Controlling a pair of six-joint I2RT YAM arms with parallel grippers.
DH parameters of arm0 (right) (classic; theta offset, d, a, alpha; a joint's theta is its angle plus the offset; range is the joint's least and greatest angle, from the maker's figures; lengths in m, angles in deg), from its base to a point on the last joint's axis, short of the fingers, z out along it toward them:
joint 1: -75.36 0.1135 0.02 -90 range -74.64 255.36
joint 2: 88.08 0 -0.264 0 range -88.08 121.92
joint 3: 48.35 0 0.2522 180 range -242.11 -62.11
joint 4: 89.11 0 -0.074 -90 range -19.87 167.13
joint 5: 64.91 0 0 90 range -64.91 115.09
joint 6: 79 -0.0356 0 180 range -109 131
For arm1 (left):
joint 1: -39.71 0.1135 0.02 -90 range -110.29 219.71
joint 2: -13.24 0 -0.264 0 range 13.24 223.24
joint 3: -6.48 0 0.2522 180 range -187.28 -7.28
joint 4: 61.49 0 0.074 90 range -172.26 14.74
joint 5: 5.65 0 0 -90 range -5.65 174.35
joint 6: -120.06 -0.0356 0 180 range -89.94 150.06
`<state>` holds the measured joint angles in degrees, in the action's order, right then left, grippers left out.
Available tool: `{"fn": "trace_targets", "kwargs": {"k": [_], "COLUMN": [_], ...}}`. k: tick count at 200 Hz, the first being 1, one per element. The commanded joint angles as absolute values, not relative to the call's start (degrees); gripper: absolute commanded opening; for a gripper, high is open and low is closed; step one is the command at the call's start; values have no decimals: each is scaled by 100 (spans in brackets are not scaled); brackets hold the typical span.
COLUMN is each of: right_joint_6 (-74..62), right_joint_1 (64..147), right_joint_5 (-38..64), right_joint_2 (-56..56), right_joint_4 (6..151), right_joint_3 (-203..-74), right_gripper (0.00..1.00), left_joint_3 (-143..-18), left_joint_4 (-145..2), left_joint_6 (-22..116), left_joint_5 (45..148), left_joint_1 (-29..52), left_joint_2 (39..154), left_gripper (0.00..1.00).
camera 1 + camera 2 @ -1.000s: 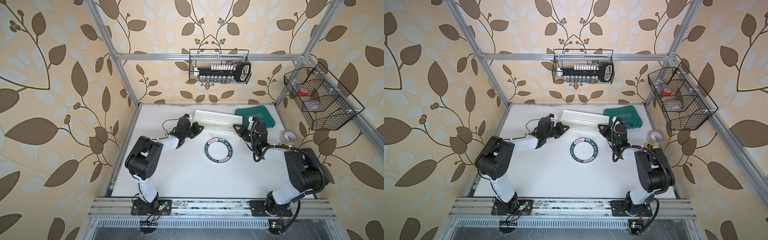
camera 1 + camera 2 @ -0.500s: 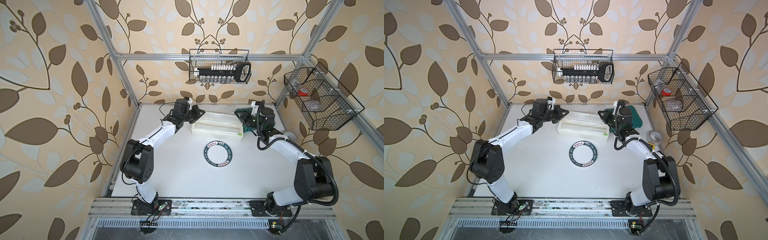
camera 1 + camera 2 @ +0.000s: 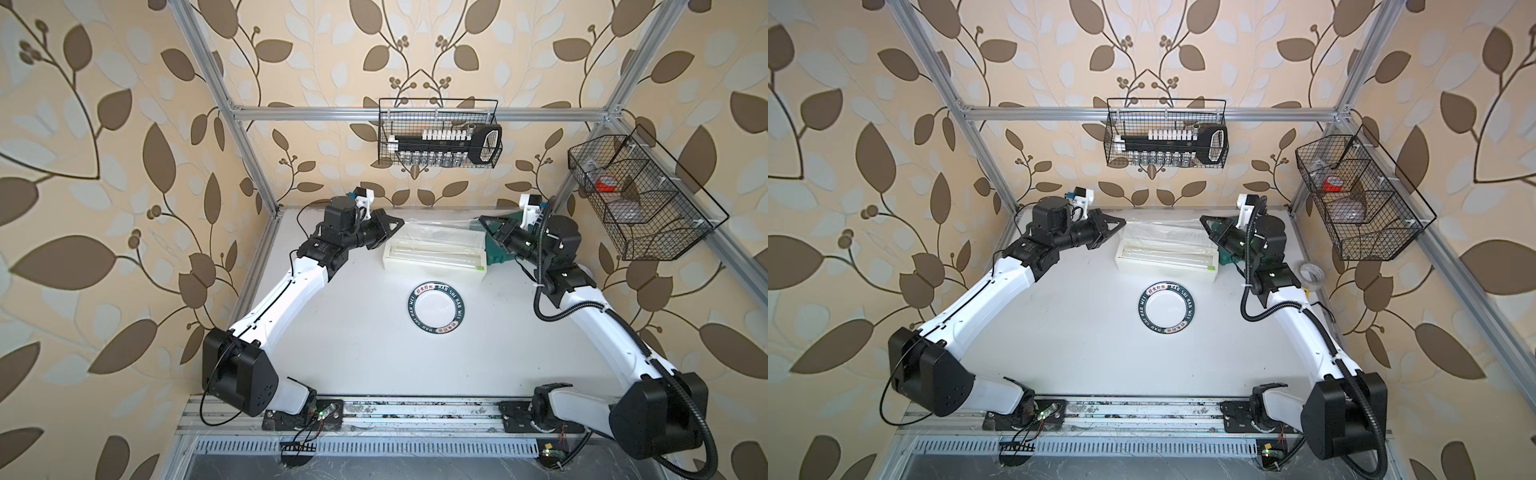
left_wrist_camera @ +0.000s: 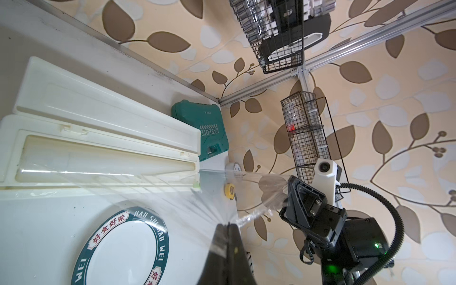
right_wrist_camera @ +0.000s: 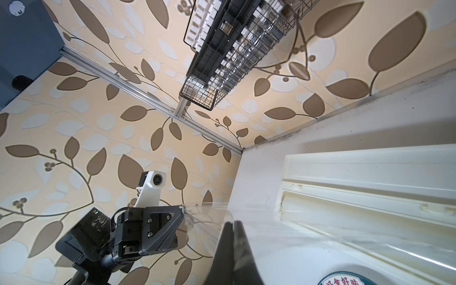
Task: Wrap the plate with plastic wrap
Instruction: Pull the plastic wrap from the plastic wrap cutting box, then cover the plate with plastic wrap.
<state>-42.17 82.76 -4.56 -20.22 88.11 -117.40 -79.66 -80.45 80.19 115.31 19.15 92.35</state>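
The plate (image 3: 436, 308) (image 3: 1167, 308) lies flat on the white table, bare, in front of the open white dispenser box (image 3: 434, 259) (image 3: 1167, 262). A sheet of plastic wrap (image 3: 440, 226) (image 3: 1163, 228) runs up from the roll and is stretched taut above the box between my two grippers. My left gripper (image 3: 401, 222) (image 4: 228, 224) is shut on one corner of the film (image 4: 172, 187). The right gripper (image 3: 482, 218) (image 5: 233, 222) is shut on the opposite corner of the film (image 5: 271, 222). Both grippers hang well above the table, behind the plate.
A green tool case (image 3: 498, 253) (image 4: 212, 130) sits at the back right beside the box. A clear tape roll (image 3: 1312, 274) and a yellow tape measure (image 4: 229, 191) lie near the right edge. Wire baskets hang on the back wall (image 3: 438, 133) and the right wall (image 3: 640, 199).
Both grippers have risen from low at the box, behind the plate, keeping about the same spacing. The box now lies open closer to the plate, with film stretched above it.
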Motion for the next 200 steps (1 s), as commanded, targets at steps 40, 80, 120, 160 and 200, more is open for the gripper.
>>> {"fn": "trace_targets", "kwargs": {"k": [40,80,120,160,200], "right_joint_6": [-3514,-3220,-3412,-3527,-3737], "right_joint_1": [8572,9038,9435,9873,9962], "right_joint_5": [-860,-590,-53,655,1233], "right_joint_2": [-3536,-4235,-4485,-4110,-3551], "right_joint_4": [7388,6222,5907,5727,5945], "right_joint_3": [-10343,-9499,-8703,-8370,-8150], "right_gripper": [0,0,0,0,0], "left_joint_3": [-6270,-5184,-4435,-4061,-4051], "left_joint_4": [-8306,-8552,-8384,-8527,-8569], "left_joint_6": [7728,7664,7673,7322,6999], "left_joint_5": [12055,11943,11473,11130,10794], "left_joint_1": [1598,1040,135,-2,-2], "left_joint_2": [7596,7109,7426,7823,8525], "left_gripper": [0,0,0,0,0]}}
